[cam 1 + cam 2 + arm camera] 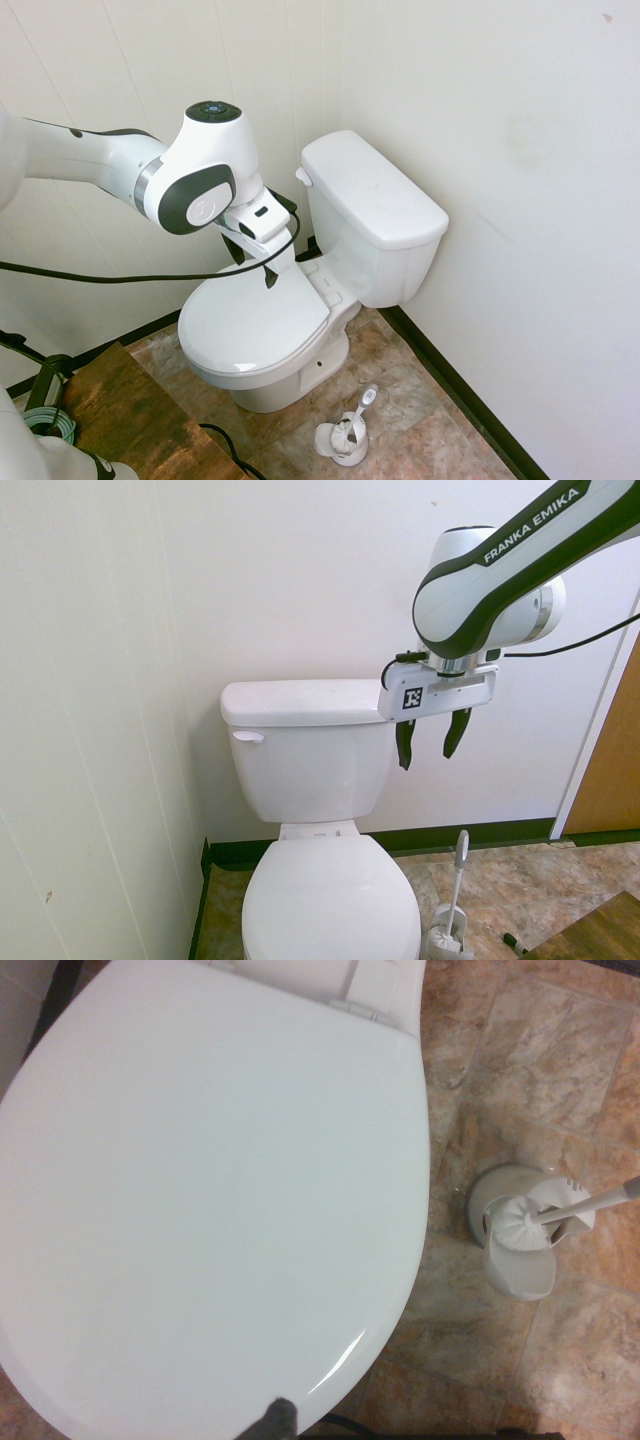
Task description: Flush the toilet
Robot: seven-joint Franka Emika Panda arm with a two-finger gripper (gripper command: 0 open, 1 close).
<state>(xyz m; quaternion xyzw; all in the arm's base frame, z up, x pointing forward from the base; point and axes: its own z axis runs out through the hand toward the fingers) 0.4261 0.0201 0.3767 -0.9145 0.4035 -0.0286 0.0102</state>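
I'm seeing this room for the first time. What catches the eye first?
The white toilet in the corner, lid closed, with its small lever on the tank front. The open pincer hangs empty above the seat, beside the tank. A toilet brush stands on the floor nearby.

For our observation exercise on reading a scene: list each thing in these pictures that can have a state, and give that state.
Toilet: lid down, closed.
Tank lid: in place on the tank.
Flush lever: level, untouched.
End effector: open, empty, in the air beside the tank.
Toilet brush: standing in its holder on the floor.
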